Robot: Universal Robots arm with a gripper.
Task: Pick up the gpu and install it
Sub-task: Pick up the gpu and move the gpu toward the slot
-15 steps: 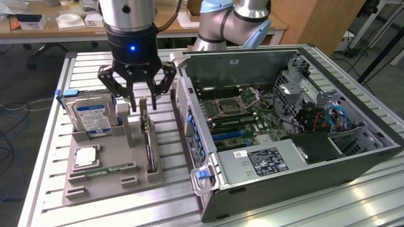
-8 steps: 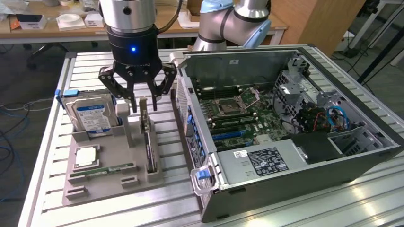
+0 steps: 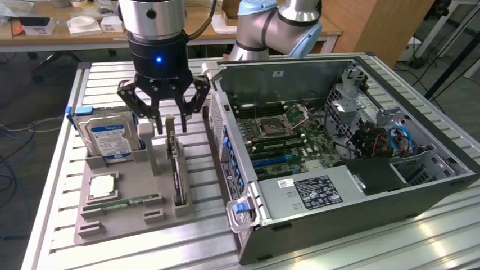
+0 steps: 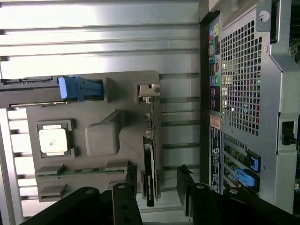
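- Bkgd: office desks w/ white boxes. Work surface is a slatted metal table (image 3: 210,242), robot arm (image 3: 277,22) at the rear.
- Exterior view's left: grey holder tray (image 3: 120,222) sits on the table. Hard drive (image 3: 111,138) stands upright at its far corner, processor chip (image 3: 101,185) lies flat in a pocket nearer the camera, and memory stick (image 3: 120,203) lies in a slot nearer again.
- Tray's right side: gpu (image 3: 174,163) stands on its long edge in a slot, not yet lifted.
- Gripper (image 3: 171,121) is right above the card, jaws part open. One finger (image 4: 186,185) sits on each side of it w/ a gap showing; nothing held.
- Handling, my guess:
  - Light, stiff and thin, but fragile: bare components, and a fan on one face.
  - Best hold is prob. across the thickness at the top edge, near mid-length so it won't swing, pads on board or heatsink and not on the fan.
  - Smooth faces could slip, so squeeze firm but gentle and lift straight out of the slot.
- Exterior view's right: open computer case (image 3: 420,197) lies on its side just beside the tray, motherboard (image 3: 289,135) exposed.
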